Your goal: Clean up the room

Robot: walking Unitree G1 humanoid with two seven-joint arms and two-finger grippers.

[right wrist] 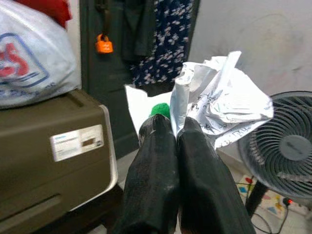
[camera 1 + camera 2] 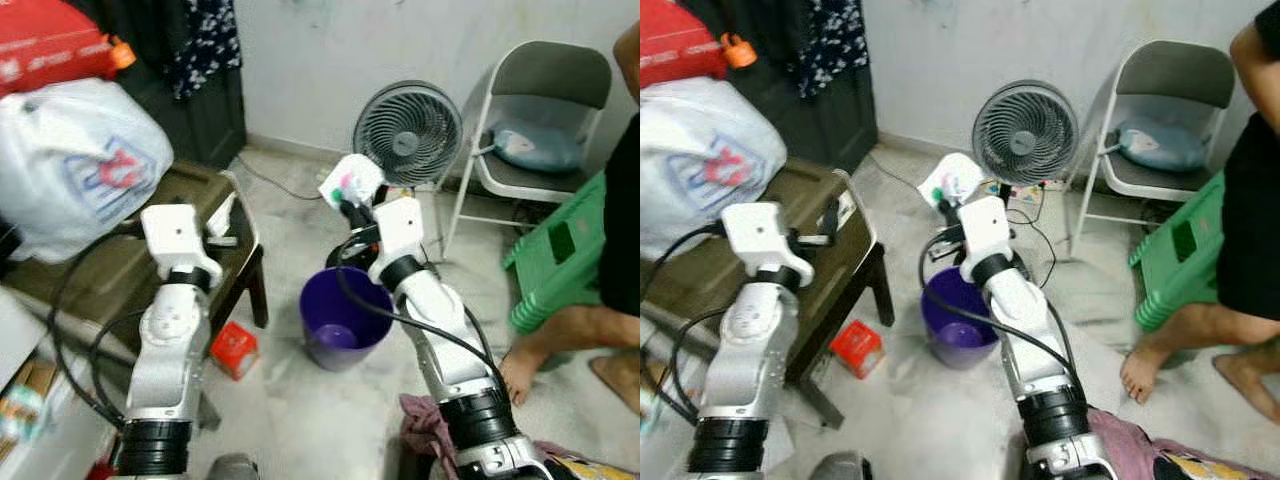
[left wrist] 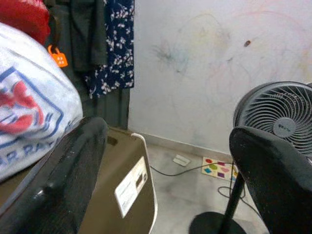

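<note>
The right gripper (image 1: 176, 127) has its jaws pressed together on a crumpled paper (image 2: 351, 181), and it holds this paper high above the purple bin (image 2: 343, 322) that stands on the floor. I judge the paper is kept there so that it can fall straight into the open mouth of the bin when the jaws let go.

The left gripper (image 3: 165, 161) carries nothing; its jaws are spread wide, and it hovers over the near corner of the brown box (image 2: 830, 235) on the dark table (image 2: 255, 275).

Around the bin there is some open floor. A small red carton (image 2: 234, 349) lies on the floor just beside the table leg, and the fan (image 2: 407, 132) stands behind the bin near the wall. A green stool (image 2: 560, 250) and a person's bare foot (image 2: 520, 372) are near the robot's right side, so that arm has less room there.
</note>
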